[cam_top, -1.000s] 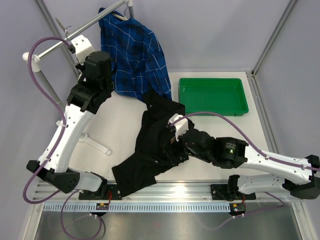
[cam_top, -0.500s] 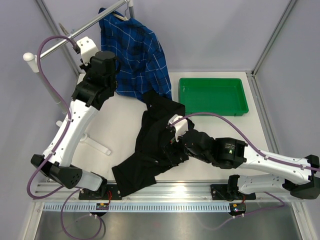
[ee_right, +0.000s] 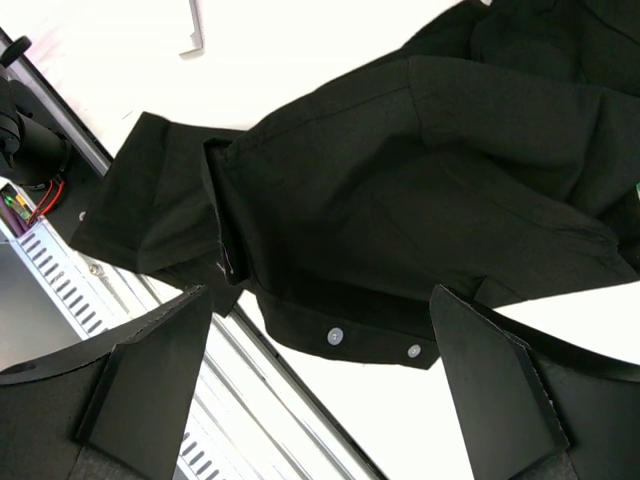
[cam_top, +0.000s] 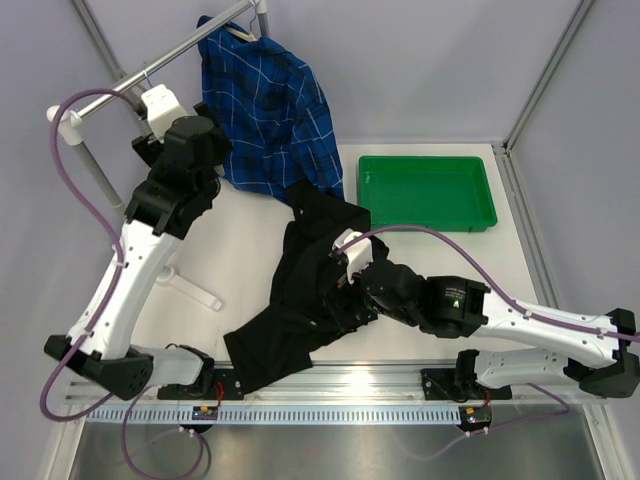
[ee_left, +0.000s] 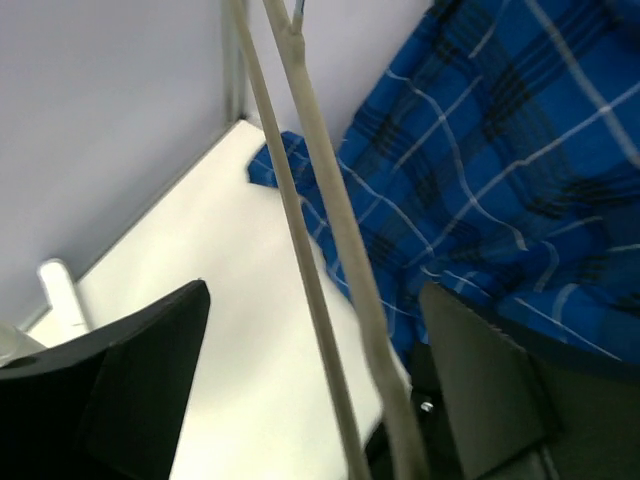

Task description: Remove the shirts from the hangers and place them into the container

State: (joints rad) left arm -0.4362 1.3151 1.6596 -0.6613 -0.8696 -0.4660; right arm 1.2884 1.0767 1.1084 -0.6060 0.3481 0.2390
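Black left hand (ee_left: 312, 300) high, splayed astride a hanger (ee_left: 333, 200); right hand (ee_right: 318, 300) splayed low over black shirt (ee_right: 400, 180).

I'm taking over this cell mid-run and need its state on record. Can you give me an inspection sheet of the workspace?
Surface: white table, partly covered by the black shirt.
Job's things: black shirt off its hanger, lying outside the green tray; tray empty; plaid shirt hanging from the rail; bare hanger by the rail.
Clutter: white rack foot on the table.
Grippers: left gripper open, bare hanger between its jaws; right gripper open above the black shirt.
Cables: purple cables loop off both arms.
Surroundings: grey walls.
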